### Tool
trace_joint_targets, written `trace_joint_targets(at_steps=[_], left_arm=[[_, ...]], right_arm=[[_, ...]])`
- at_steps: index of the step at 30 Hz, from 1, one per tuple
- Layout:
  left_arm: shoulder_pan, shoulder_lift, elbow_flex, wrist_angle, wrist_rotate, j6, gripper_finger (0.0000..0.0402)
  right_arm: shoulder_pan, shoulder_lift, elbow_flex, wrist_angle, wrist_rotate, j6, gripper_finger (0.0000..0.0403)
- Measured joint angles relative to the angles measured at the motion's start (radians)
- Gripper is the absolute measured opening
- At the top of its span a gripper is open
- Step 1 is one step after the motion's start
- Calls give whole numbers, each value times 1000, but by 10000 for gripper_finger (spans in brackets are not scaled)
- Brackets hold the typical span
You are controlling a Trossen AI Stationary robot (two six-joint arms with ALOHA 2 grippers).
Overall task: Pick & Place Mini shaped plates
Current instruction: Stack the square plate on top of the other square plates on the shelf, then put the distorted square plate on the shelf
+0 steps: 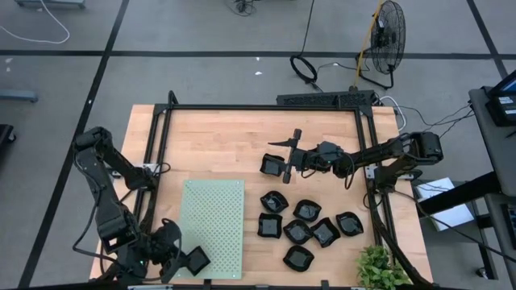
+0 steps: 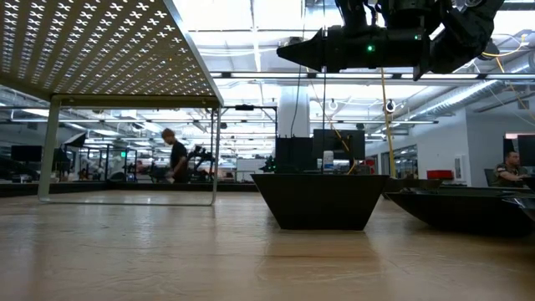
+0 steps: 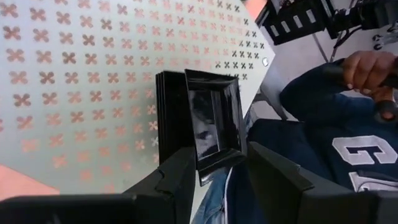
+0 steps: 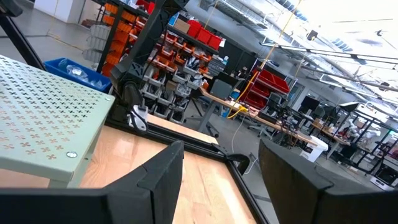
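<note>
From above, the light wooden table (image 1: 226,145) carries a pale green perforated rectangular mat (image 1: 213,228) toward its near left corner, and a cluster of small glossy black shallow dishes (image 1: 308,225) of varied outline toward the near right corner, seven lying close together. An eighth black dish, squarish (image 1: 273,166), sits apart nearer the table's middle. The right gripper (image 1: 292,151) is over the table's middle, just beside that lone dish, its two fingers part open with nothing between them. The left gripper (image 1: 184,262) is at the near edge, at the mat's near left corner, with a stack of black square dishes at its fingertips. A small green leafy plant (image 1: 382,270) stands at the near right corner. At table height, a black flared dish (image 2: 319,201) sits on the wood at centre with the right arm's dark gripper body overhead, a wider black dish (image 2: 468,207) lies to its side, and the mat (image 2: 109,50) stands raised on thin legs; a person (image 2: 177,157) is in the room far behind. The left wrist camera shows its two fingers (image 3: 174,180) part open at the rim of the square dish (image 3: 208,124), which sits open side up in a stack on the mat (image 3: 74,74) (a person in a dark blue shirt (image 3: 323,124) sits beyond). The right wrist camera shows its fingers (image 4: 161,171) part open and empty, the mat (image 4: 43,124) off to one side.
</note>
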Motion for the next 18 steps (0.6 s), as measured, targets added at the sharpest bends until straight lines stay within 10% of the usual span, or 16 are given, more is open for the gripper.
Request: trace_joint_targets(at_steps=[10, 18], left_arm=[[-6, 0, 0, -109, 16, -68, 149], [26, -44, 0, -114, -142, 292, 149]], right_arm=[[0, 0, 0, -4, 0, 0, 196], [0, 0, 0, -4, 0, 37, 196]])
